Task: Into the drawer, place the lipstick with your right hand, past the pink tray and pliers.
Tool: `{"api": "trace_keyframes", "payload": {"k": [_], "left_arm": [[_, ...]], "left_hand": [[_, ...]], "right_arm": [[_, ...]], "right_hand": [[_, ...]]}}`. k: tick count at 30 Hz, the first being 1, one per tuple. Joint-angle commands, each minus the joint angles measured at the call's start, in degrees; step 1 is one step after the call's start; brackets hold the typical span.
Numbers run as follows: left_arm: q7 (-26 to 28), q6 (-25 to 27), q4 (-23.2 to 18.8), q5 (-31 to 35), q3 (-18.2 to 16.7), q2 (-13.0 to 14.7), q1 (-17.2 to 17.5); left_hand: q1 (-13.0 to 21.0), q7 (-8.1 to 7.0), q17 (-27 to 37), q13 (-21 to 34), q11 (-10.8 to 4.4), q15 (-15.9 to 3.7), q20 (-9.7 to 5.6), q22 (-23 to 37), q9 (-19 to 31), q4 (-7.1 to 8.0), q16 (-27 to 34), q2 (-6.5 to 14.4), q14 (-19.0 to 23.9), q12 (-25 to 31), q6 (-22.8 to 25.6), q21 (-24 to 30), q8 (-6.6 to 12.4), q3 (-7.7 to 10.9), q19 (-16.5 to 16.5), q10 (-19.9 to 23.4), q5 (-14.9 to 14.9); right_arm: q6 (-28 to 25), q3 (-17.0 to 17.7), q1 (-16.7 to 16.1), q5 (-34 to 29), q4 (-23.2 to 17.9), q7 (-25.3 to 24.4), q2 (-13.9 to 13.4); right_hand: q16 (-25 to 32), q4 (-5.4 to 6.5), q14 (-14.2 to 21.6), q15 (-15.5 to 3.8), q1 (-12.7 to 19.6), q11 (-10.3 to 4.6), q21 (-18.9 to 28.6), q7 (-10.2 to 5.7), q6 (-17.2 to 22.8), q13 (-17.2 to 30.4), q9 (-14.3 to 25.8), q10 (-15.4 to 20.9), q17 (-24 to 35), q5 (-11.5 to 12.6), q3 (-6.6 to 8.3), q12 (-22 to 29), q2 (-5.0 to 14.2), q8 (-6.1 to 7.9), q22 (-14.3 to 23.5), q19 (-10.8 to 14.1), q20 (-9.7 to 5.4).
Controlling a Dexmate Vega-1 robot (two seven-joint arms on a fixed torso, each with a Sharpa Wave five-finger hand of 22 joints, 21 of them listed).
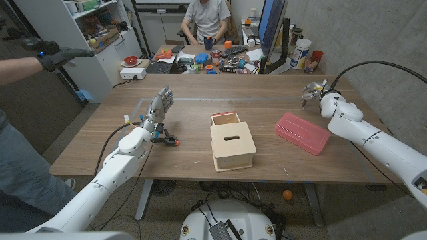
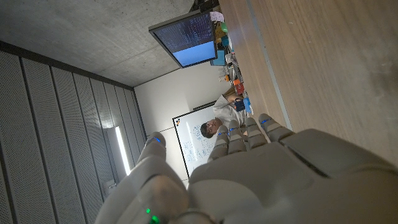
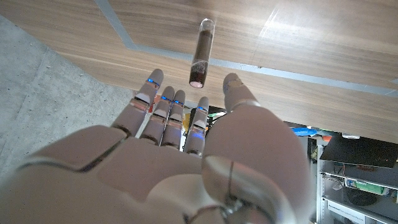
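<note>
Up close, the lipstick (image 3: pixel 200 53) is a slim dark tube with a clear cap, standing alone on the tabletop (image 1: pixel 267 150) just beyond the right hand (image 1: pixel 312 89), whose fingers are spread and hold nothing. One drawer (image 1: pixel 225 119) stands open left of one pink tray (image 1: pixel 302 133). One pair of pliers (image 1: pixel 168 140) lies by the spread left hand (image 1: pixel 159 107).

Wooden table (image 1: pixel 267 113), pale tape line marked on its surface. On it: wooden drawer box (image 1: pixel 232 145) near centre, drawer pulled open at its far end; pink tray (image 1: pixel 302 133) just right of box; pliers (image 1: pixel 168 140) left of box; lipstick (image 3: pixel 199 53) on the wood beside the tape line.
</note>
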Motion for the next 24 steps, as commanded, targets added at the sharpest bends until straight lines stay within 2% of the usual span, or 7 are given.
{"api": "trace_keyframes", "payload": {"k": [1,12,16,19,24], "left_arm": [[-0.2,0.5,0.2,0.0,-0.2,0.0,-0.2],[0.0,1.0,-0.3,-0.2,-0.4,0.2,0.4],[0.1,1.1,-0.4,-0.3,-0.4,0.2,0.8],[0.3,1.0,-0.5,-0.3,-0.6,0.1,1.1],[0.6,0.5,-0.5,-0.4,-0.9,0.1,1.5]], "left_hand": [[0.0,0.21,0.2,0.0,0.38,-0.03,0.51,0.1,0.3,-0.22,0.3,0.7,0.2,-0.2,0.4,0.2,0.08,0.07,0.0,0.4,0.1],[-0.1,0.3,0.2,-0.1,0.43,-0.01,0.6,0.1,0.3,-0.21,0.3,0.8,0.2,-0.3,0.4,0.2,0.04,0.04,0.0,0.4,0.1],[-0.2,0.49,0.2,-0.2,0.45,0.03,0.6,0.1,0.3,-0.2,0.3,0.8,0.2,-0.3,0.5,0.2,0.03,0.02,0.0,0.4,0.1],[-0.2,0.48,0.2,-0.2,0.48,0.0,0.61,0.1,0.3,-0.2,0.3,0.8,0.2,-0.3,0.5,0.2,0.03,0.01,0.0,0.3,0.1],[-0.2,0.47,0.2,-0.3,0.52,0.02,0.5,0.1,0.3,-0.19,0.3,0.8,0.2,-0.4,0.5,0.3,0.0,0.0,0.0,0.2,0.1]], "right_arm": [[-0.1,-1.0,0.4,-0.4,1.7,-0.8,1.0],[0.4,-1.5,1.0,-0.6,3.3,-1.2,1.6],[0.4,-1.4,0.8,-1.2,3.8,-3.3,2.2],[0.0,-1.7,1.1,-1.6,4.2,-3.7,2.5],[0.2,-2.4,1.9,-2.3,5.8,-4.4,3.4]], "right_hand": [[0.7,-0.17,0.9,-1.37,0.9,-0.48,0.3,-0.01,1.1,0.2,0.2,0.9,0.3,0.4,-0.21,0.3,0.06,0.28,0.3,1.1,-0.23],[2.0,-0.18,3.1,-2.16,2.2,-0.92,0.8,-0.1,2.4,0.4,0.3,2.7,0.8,0.5,-0.37,0.8,0.61,0.44,0.3,3.0,-0.93],[3.7,-0.3,5.9,-3.5,3.9,-2.15,1.5,-0.68,4.9,0.7,0.3,5.2,1.5,0.5,-0.52,1.6,1.3,1.03,0.4,5.7,-2.01],[5.5,-0.68,8.6,-4.61,6.3,-3.13,2.2,-0.91,7.0,0.9,0.4,8.1,2.4,0.5,-0.65,2.5,1.75,1.46,0.5,8.3,-3.02],[7.8,-0.89,11.7,-6.49,9.2,-4.39,3.0,-1.13,9.7,1.1,0.4,11.0,3.7,0.3,-1.1,3.3,1.9,2.01,0.7,10.8,-4.4]]}}
